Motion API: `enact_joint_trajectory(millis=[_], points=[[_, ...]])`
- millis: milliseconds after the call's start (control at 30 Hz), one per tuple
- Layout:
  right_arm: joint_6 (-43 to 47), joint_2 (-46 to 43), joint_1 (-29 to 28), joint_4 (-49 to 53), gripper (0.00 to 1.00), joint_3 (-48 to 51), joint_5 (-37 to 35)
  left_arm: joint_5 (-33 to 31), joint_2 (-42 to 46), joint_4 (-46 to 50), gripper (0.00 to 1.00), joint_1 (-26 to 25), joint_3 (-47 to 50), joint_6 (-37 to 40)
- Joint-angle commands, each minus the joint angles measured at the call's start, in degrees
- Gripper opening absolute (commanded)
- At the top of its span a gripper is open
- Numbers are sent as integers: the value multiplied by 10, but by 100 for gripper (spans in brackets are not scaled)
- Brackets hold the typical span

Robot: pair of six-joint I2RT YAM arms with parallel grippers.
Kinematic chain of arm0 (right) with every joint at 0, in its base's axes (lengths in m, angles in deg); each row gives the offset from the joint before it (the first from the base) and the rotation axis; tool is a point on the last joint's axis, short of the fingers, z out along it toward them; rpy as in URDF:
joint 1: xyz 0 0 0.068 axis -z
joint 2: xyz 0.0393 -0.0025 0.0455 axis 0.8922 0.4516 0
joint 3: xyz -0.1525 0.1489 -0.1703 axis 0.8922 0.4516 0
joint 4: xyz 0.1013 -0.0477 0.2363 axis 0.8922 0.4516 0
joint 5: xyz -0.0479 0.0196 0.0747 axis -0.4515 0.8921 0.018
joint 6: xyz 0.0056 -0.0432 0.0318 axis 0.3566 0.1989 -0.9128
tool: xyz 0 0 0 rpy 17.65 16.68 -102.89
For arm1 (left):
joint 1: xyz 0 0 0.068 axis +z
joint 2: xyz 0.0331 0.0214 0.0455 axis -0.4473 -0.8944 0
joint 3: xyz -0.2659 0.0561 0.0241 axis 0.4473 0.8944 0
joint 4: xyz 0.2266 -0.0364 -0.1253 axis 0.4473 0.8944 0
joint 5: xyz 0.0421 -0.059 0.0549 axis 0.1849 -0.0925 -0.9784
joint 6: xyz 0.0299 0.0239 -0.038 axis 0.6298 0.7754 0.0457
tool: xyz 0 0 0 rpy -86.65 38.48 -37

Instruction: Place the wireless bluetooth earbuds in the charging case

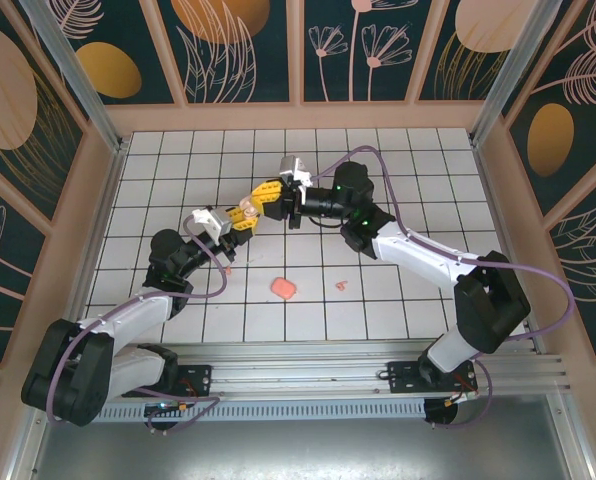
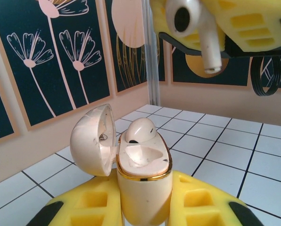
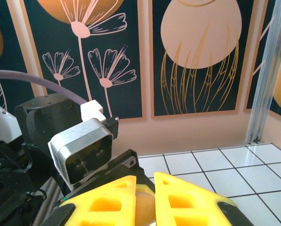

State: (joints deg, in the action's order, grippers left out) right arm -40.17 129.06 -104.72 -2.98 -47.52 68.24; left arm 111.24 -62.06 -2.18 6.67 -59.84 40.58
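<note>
Charging case, glossy cream, gold-rimmed, lid open; stemmed earbud above.

Your table is a white top ruled into squares by dark lines, with pale peach walls along its far side and both flanks. Take the salmon-pink rounded-square piece as your mark: it lies flat on the tiles, on its own, touching nothing. To its right, near but clearly apart and about level with it, lies a small pink bit. To its left and slightly farther from you, a tinier pink speck seems to rest on the tiles, too small to identify. On the near side of the piece, the tiles end at a metal rail.
</note>
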Motion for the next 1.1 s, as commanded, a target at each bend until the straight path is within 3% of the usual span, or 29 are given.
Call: enact_joint_trajectory(millis=[0,1067], points=[[-24,2,-2,-42,14,5,-31,11,-3,-43,1,-3,2,-17],[-8,43,-60,-57,14,10,-166,-36,4,-60,1,-8,2,-31]])
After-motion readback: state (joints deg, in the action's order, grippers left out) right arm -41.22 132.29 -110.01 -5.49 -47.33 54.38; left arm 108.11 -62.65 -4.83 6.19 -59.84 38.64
